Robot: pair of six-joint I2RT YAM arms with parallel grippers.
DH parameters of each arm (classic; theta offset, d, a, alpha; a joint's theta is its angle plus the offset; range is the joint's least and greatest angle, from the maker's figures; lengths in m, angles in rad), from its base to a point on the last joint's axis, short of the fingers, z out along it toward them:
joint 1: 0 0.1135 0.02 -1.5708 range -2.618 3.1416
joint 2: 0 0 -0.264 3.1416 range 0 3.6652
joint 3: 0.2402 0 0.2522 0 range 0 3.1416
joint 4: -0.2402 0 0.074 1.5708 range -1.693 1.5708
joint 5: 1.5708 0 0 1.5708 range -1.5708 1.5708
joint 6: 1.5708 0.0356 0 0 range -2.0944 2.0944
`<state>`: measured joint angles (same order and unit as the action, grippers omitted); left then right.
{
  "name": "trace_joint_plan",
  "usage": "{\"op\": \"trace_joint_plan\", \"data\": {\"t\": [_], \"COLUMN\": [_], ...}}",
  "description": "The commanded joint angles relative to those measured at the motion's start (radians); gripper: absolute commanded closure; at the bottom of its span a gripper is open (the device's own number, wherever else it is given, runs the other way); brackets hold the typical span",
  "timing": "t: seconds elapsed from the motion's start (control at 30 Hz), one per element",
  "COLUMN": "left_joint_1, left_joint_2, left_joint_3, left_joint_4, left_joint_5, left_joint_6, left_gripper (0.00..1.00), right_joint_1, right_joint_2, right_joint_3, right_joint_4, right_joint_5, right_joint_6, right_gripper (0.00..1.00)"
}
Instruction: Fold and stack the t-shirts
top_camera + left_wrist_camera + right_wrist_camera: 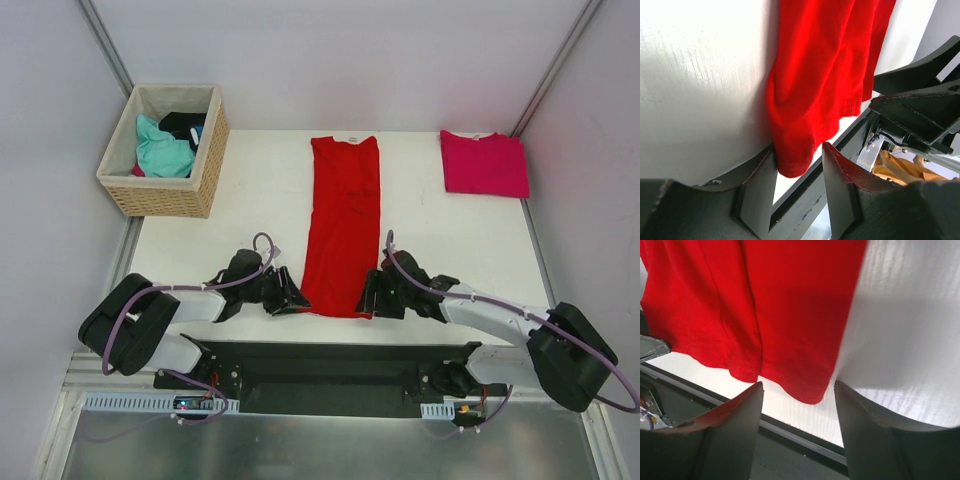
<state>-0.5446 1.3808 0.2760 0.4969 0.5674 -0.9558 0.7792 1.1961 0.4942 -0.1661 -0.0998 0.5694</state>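
Both L fingers (757, 192) & R fingers (732, 432) spread astride soft, narrow-folded red t-shirt (343, 220) hem.

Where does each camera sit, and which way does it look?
Top external: above and behind the bases, looking down on the table, red t-shirt, pink t-shirt and basket; both arms show.
Left wrist: on the left gripper, at the table's near edge, facing the red t-shirt's corner; its fingers show.
Right wrist: on the right gripper, facing the other near corner; its fingers show.
Shared: both wrist views see the red t-shirt's near hem.
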Motion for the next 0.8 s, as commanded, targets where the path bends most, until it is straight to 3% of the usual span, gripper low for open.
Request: {"op": "trace_joint_plan", "data": {"t": [0.0, 0.07, 0.1, 0.33, 0.47, 0.53, 0.6, 0.67, 0.77], "left_joint_1": [-0.014, -0.014, -0.014, -0.014, -0.014, -0.014, -0.014, -0.015, -0.015], "left_joint_2": [0.004, 0.001, 0.001, 0.011, 0.009, 0.009, 0.011, 0.014, 0.017], "left_joint_3": [-0.040, -0.043, -0.043, -0.044, -0.046, -0.044, -0.040, -0.032, -0.023], "left_joint_4": [-0.060, -0.060, -0.060, -0.058, -0.058, -0.058, -0.058, -0.058, -0.063], "left_joint_5": [-0.038, -0.038, -0.038, -0.040, -0.043, -0.043, -0.037, -0.035, -0.040], "left_joint_6": [0.025, 0.023, 0.025, 0.025, 0.025, 0.028, 0.032, 0.037, 0.038], "left_gripper": [0.59, 0.60, 0.60, 0.63, 0.70, 0.86, 0.89, 1.00, 1.00], "right_joint_1": [0.034, 0.043, 0.045, 0.048, 0.049, 0.049, 0.054, 0.057, 0.060], "right_joint_2": [0.051, 0.060, 0.060, 0.054, 0.051, 0.048, 0.040, 0.037, 0.037], "right_joint_3": [0.017, 0.018, 0.018, 0.018, 0.020, 0.024, 0.027, 0.033, 0.040], "right_joint_4": [-0.021, -0.021, -0.021, -0.032, -0.044, -0.053, -0.058, -0.069, -0.075], "right_joint_5": [0.041, 0.045, 0.046, 0.052, 0.066, 0.068, 0.071, 0.083, 0.087], "right_joint_6": [0.038, 0.041, 0.043, 0.043, 0.044, 0.040, 0.037, 0.032, 0.027], "right_gripper": [0.44, 0.52, 0.60, 0.80, 0.98, 0.99, 0.99, 0.99, 0.99]}}
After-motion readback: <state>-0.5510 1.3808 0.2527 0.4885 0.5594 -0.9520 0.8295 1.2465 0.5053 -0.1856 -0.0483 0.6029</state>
